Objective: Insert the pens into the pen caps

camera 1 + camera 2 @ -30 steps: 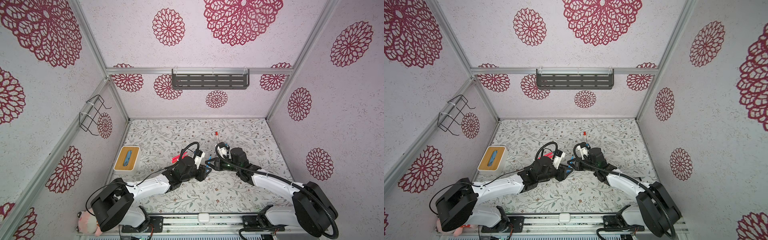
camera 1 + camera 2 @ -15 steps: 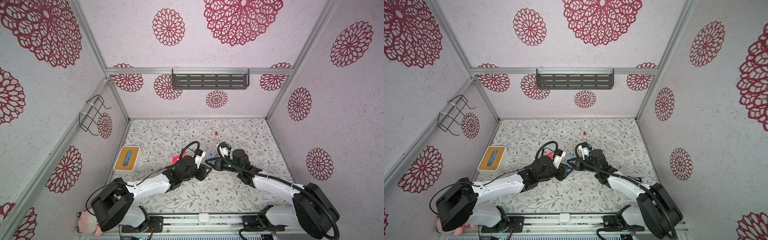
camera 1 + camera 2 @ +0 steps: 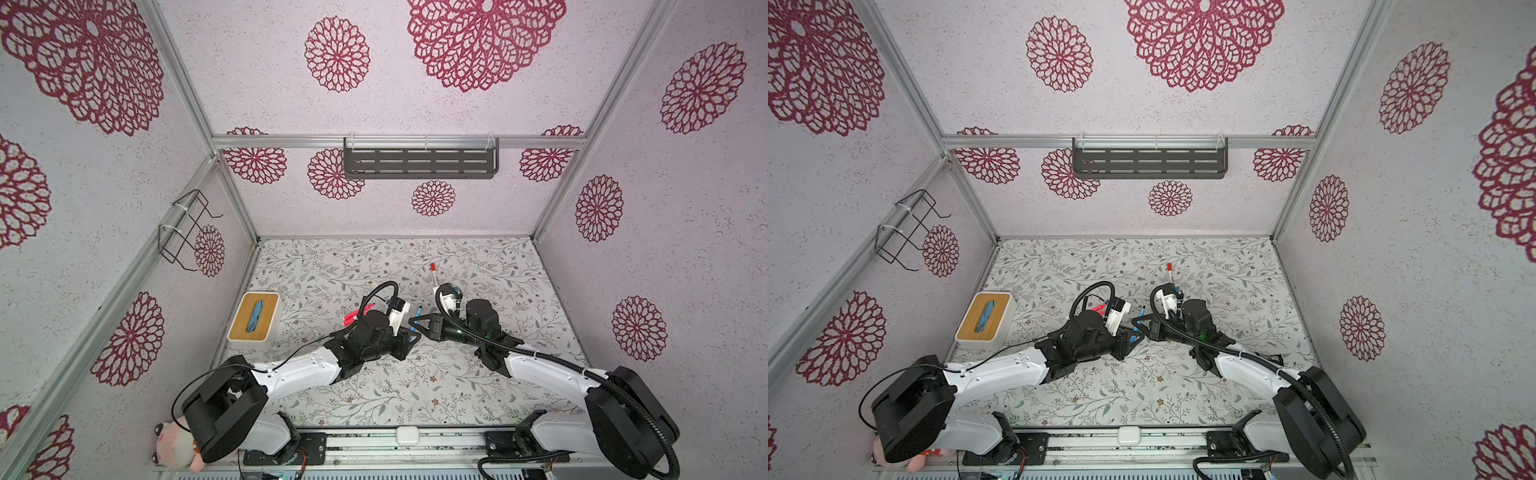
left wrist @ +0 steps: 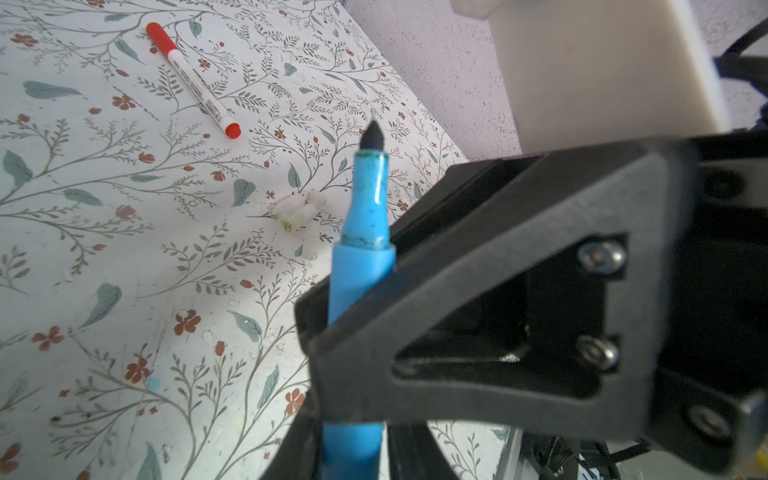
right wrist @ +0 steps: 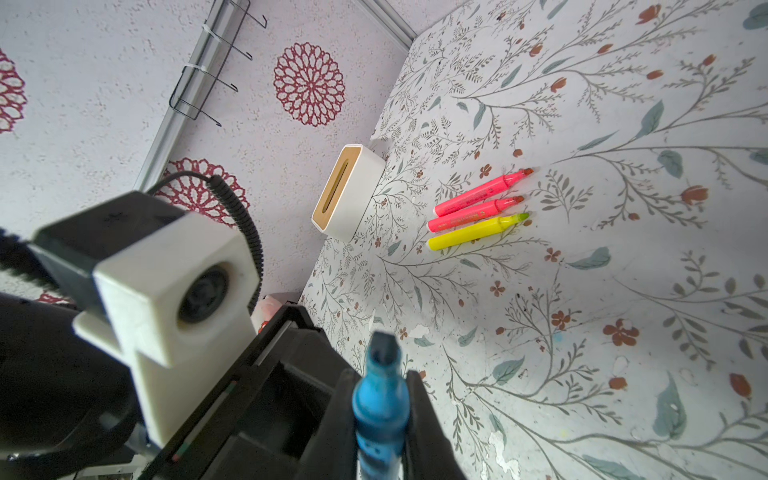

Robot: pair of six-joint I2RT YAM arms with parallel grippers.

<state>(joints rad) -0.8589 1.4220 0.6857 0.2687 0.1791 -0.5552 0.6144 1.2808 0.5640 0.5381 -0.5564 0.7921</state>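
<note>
So the uncapped blue marker pen [image 4: 360, 266] is held over the middle of the floral tabletop [image 4: 124, 270], and both arms have it. The right gripper [image 5: 380, 384] is clamped on the barrel up near the tip, and the left gripper [image 4: 353, 453] pinches it lower down. A few small clear plastic caps [image 4: 299, 212] lie loose on the table nearby.

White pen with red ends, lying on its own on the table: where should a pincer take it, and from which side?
Take the white pen at mid-barrel, coming straight down from above with the jaws set across its length. It lies flat on the table with nothing touching it, so both long sides are free. The red ends are short and would probably give less hold.
</note>
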